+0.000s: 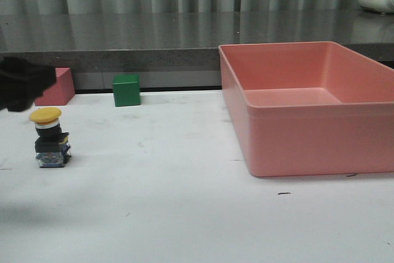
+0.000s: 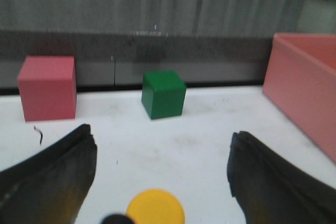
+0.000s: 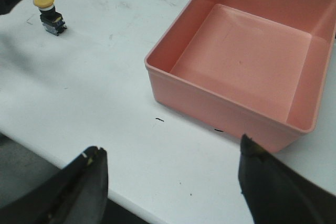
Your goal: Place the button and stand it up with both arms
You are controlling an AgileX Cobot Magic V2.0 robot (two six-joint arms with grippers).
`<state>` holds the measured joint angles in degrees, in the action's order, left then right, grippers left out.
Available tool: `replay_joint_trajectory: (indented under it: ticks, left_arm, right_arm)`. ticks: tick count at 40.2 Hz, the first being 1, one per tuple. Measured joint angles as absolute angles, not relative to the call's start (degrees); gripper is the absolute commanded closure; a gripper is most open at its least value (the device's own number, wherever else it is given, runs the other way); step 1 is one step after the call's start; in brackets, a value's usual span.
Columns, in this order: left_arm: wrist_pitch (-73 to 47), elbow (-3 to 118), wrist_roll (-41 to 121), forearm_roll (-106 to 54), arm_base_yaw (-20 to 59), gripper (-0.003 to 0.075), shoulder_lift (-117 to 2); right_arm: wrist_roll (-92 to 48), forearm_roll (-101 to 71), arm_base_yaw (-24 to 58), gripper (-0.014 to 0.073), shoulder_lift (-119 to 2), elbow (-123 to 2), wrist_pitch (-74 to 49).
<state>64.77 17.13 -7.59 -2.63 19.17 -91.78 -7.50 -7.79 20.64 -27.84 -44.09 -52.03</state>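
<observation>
The button (image 1: 50, 140) stands upright on the white table at the left, yellow cap on top and clear base down. My left gripper (image 1: 18, 84) hovers blurred just above and in front of it at the left edge of the front view. In the left wrist view that gripper (image 2: 163, 135) is open, its fingers wide apart and empty, with the yellow cap (image 2: 155, 208) below and between them. My right gripper (image 3: 170, 148) is open and empty over the table's front edge, far from the button (image 3: 48, 8). It does not show in the front view.
A pink cube (image 1: 56, 87) and a green cube (image 1: 126, 90) sit at the table's back left. A large pink bin (image 1: 308, 146) fills the right side. A grey counter runs behind the table.
</observation>
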Motion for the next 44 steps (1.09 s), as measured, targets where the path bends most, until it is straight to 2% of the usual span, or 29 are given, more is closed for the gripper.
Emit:
replay_joint_trajectory:
  ticks: [4, 15, 25, 31, 44]
  left_arm:
    - [59.1, 16.7, -7.6, -2.6, 19.2, 0.0205, -83.6]
    - [15.7, 21.5, -6.9, 1.4, 19.2, 0.0205, -61.3]
    - [-17.5, 32.0, -6.8, 2.1, 19.2, 0.0205, -49.6]
    - [-27.7, 35.2, -6.8, 2.2, 19.2, 0.0205, -46.6]
    - [-33.5, 35.8, -6.8, 2.3, 19.2, 0.0206, -45.5]
  right_arm:
    - [-7.5, -7.8, 20.6, 0.0053, -27.8, -44.1, -52.0]
    - [-7.5, -7.8, 20.6, 0.0053, -27.8, -44.1, -52.0]
    - [-7.5, -7.8, 20.6, 0.0053, -27.8, -44.1, -52.0]
    - [-7.5, -7.8, 20.6, 0.0053, -27.8, -44.1, -52.0]
    - [-7.5, -7.8, 20.6, 0.0053, -27.8, -44.1, -52.0]
